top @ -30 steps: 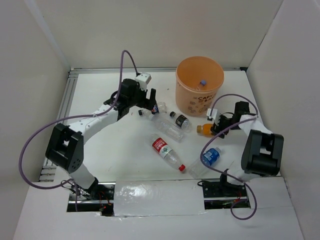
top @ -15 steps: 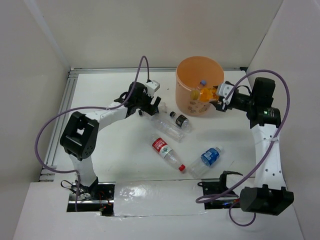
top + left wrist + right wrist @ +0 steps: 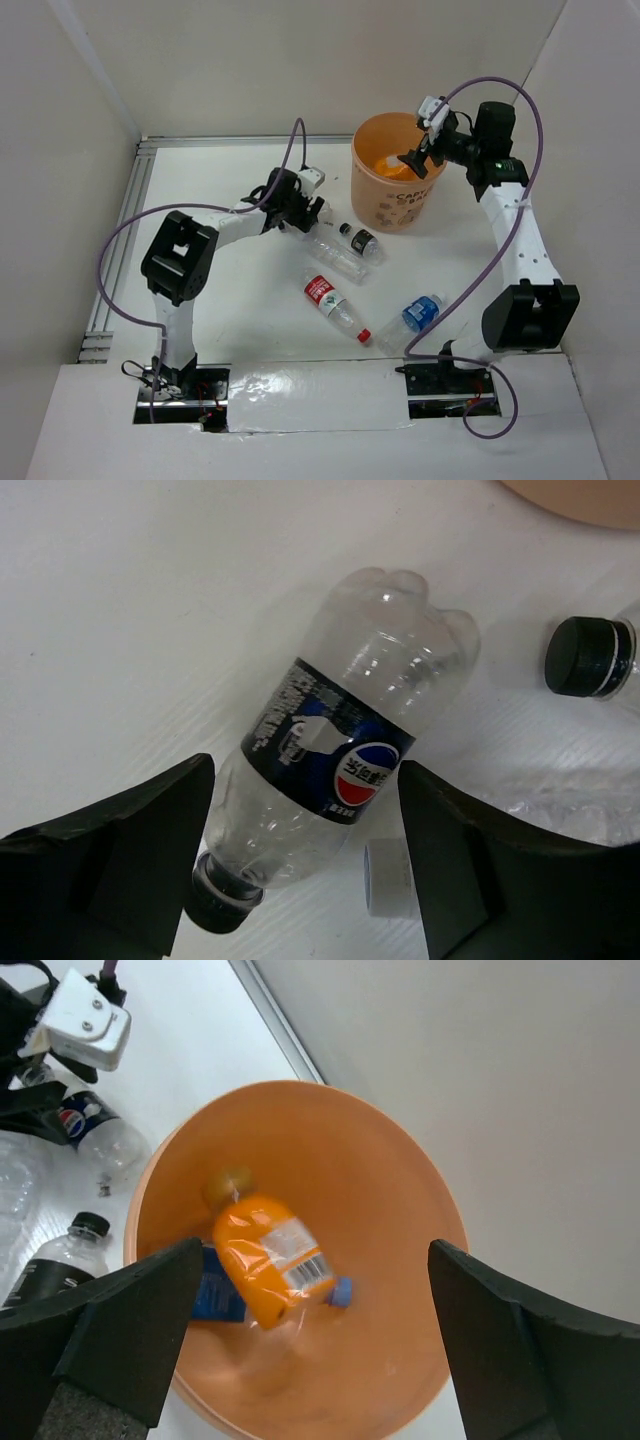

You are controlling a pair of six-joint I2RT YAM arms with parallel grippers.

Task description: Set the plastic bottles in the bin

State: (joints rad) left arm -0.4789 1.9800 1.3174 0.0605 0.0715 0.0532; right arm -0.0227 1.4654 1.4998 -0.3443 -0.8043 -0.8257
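Observation:
In the left wrist view a clear Pepsi-labelled bottle lies on the table with its black cap toward me. My left gripper is open and straddles its neck end, with a gap on the right side. From above, the left gripper sits low, left of the bin. My right gripper hangs open over the bin with nothing between its fingers. Below it an orange bottle is loose inside the bin, above a blue-labelled bottle.
Lying on the table are a crushed clear bottle, a black-capped bottle, a red-labelled bottle and a blue-labelled bottle. A white cap lies beside my left gripper's right finger. White walls enclose the table.
My right arm lifted the orange bottle from the table to above the bin and let it go. My left gripper shifted onto the Pepsi bottle and its jaws narrowed slightly.

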